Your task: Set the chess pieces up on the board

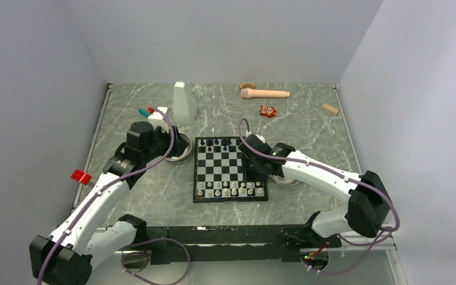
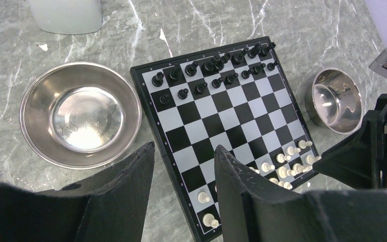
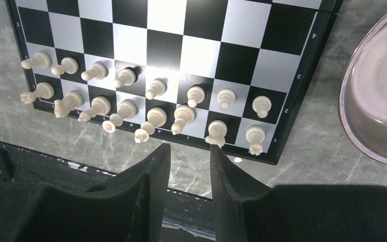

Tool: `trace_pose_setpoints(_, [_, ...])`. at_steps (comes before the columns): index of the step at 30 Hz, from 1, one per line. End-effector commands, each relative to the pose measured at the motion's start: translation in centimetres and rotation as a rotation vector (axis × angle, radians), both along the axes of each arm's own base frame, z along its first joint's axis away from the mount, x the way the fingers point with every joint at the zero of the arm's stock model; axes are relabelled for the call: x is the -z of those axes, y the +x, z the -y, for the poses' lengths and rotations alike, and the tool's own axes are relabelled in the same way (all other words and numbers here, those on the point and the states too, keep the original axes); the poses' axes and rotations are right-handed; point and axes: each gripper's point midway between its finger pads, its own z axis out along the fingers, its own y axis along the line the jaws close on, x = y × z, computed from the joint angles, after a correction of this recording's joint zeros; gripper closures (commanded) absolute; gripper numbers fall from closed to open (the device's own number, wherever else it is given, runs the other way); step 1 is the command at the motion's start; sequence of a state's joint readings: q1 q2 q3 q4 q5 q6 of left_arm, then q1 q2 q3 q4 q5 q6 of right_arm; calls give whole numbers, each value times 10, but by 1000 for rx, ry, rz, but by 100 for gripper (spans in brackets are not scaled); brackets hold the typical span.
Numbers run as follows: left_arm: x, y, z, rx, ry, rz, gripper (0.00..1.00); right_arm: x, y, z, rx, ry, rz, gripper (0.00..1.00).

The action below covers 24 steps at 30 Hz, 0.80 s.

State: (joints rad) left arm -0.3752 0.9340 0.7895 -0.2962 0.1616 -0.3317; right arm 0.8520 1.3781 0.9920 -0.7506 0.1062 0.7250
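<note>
We note left gripper (image 2: 184,148), right gripper (image 3: 189,148) gape empty. White chess pieces (image 3: 183,117) just ahead of right gripper: we judge light, tippy; pinch mid-body.

A grey marbled table (image 1: 309,127) is carrying everything. A chessboard (image 1: 228,167) is lying near its middle, a little toward the near edge. A steel bowl (image 1: 183,154) is sitting just beside the board's left side, and a second bowl (image 1: 289,180) just beside its right. A white bottle (image 1: 183,104) is standing toward the far edge. A wooden pestle (image 1: 265,93), a red block (image 1: 267,111) and a small wooden block (image 1: 330,108) are lying toward the far right corner.
</note>
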Motion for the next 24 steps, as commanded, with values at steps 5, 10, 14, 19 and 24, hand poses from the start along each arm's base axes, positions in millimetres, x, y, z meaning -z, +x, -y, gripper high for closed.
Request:
trace_pose_setpoints(5, [-12,5,5,17,-31,39,48,-1,-1,-16,-46,31,-8,63])
trace_pose_setpoints(10, [-13,5,6,19,-33,37,48,9,0,-25,-54,38,-20,64])
trace_pose_setpoints(14, [-13,3,5,20,-34,38,48,16,-1,-28,-56,32,-31,64])
trace_pose_setpoints(19, [-13,3,5,20,-31,39,48,22,-2,-28,-56,14,-43,64])
trace_pose_setpoints(24, [-14,4,5,21,-32,40,48,28,-3,-27,-55,-1,-54,65])
